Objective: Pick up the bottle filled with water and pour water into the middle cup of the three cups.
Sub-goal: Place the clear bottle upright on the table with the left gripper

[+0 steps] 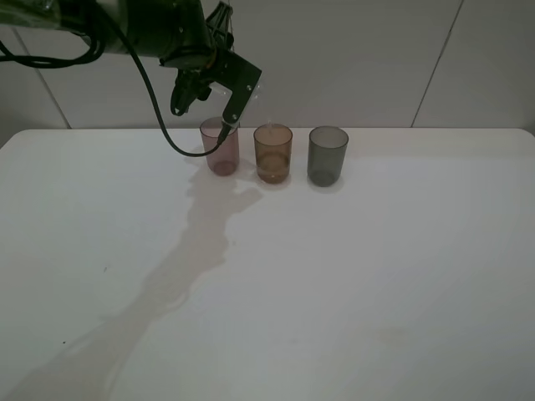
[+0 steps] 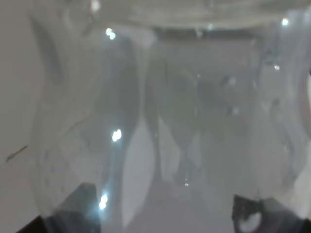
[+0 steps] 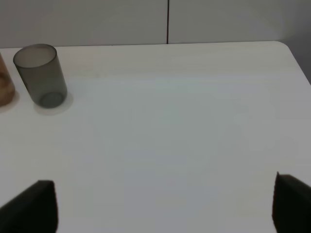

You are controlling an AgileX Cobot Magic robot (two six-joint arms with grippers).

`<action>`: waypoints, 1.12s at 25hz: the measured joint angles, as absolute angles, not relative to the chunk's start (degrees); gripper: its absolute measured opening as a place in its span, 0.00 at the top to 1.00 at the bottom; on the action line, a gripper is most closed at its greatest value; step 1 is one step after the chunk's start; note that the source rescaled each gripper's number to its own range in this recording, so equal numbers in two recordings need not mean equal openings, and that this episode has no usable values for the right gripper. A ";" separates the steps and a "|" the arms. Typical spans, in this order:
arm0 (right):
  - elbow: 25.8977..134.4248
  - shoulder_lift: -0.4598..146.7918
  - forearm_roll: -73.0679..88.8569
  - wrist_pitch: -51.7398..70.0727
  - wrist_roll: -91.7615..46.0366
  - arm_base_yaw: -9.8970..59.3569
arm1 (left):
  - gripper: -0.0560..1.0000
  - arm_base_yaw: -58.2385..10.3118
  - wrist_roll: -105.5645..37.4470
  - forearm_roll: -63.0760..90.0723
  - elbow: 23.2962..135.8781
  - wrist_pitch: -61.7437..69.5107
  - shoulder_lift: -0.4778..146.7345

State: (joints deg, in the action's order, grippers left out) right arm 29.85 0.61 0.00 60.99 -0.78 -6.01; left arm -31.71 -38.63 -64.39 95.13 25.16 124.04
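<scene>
Three tumblers stand in a row at the back of the table: pinkish-mauve [image 1: 220,146], amber-brown middle cup [image 1: 272,152], dark grey-green [image 1: 328,155]. My left gripper [image 1: 209,100] hangs above and just behind the mauve cup, to the left of the middle cup. It is shut on the clear bottle [image 2: 160,121], which fills the left wrist view between the fingertips [image 2: 73,208]. The bottle hardly shows against the wall in the high view. My right gripper [image 3: 165,208] is open and empty, held back out of the high view.
The white table [image 1: 334,292] runs to a tiled wall behind the cups. The left arm's shadow falls across the table's left half. The table's right back corner [image 3: 286,48] shows in the right wrist view. The amber cup's edge [image 3: 4,87] shows there too.
</scene>
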 joint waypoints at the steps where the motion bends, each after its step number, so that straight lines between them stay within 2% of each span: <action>1: 29.85 0.61 0.00 60.99 -0.78 -6.01 | 0.94 -31.71 -38.63 -64.63 95.13 25.13 124.04; 28: 29.85 0.61 0.00 60.99 -0.78 -6.01 | 0.94 -34.05 -38.78 -72.63 95.13 24.28 124.04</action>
